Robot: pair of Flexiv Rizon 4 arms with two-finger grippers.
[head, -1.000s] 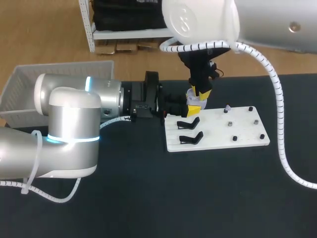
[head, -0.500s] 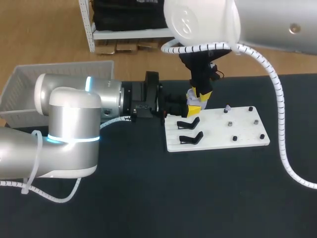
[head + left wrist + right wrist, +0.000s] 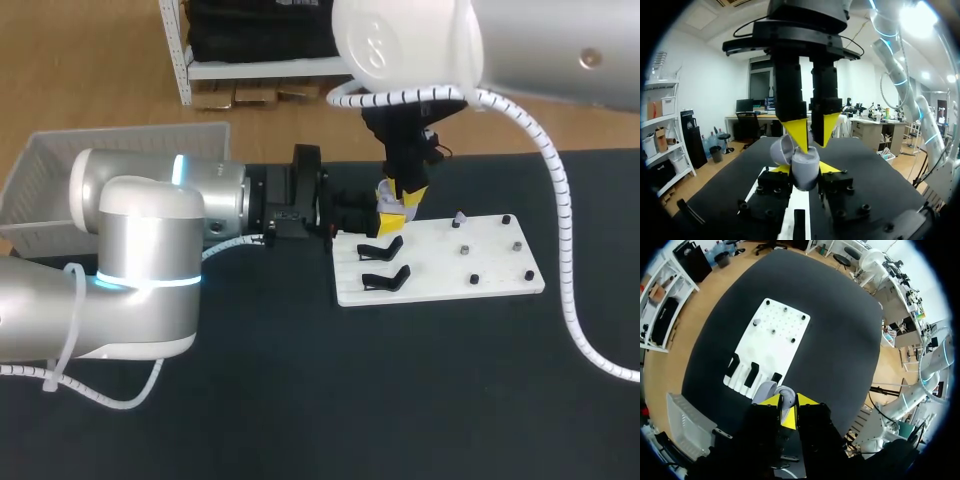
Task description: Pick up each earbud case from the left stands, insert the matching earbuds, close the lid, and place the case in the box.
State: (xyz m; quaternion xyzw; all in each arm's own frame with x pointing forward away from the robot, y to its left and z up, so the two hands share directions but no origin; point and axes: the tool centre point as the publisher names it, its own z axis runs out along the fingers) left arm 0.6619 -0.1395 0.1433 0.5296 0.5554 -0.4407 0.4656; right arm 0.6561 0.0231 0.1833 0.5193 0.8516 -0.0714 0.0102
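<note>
Earbud case [image 3: 806, 172], grey, lid open: pinched between the left gripper [image 3: 805, 168] fingertips. Right gripper [image 3: 811, 136] at the case, from above; its grip cannot be told.

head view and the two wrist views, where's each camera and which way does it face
Head view: above and behind the robot, looking down on the table; left arm enters from the left, right arm from the upper right.
Left wrist view: low over the table, looking along it; its own left hand grips the earbud case, the right hand comes to it from above.
Right wrist view: high up, looking straight down past its own hand at the white board.
Shared: both wrist views show the case.
</note>
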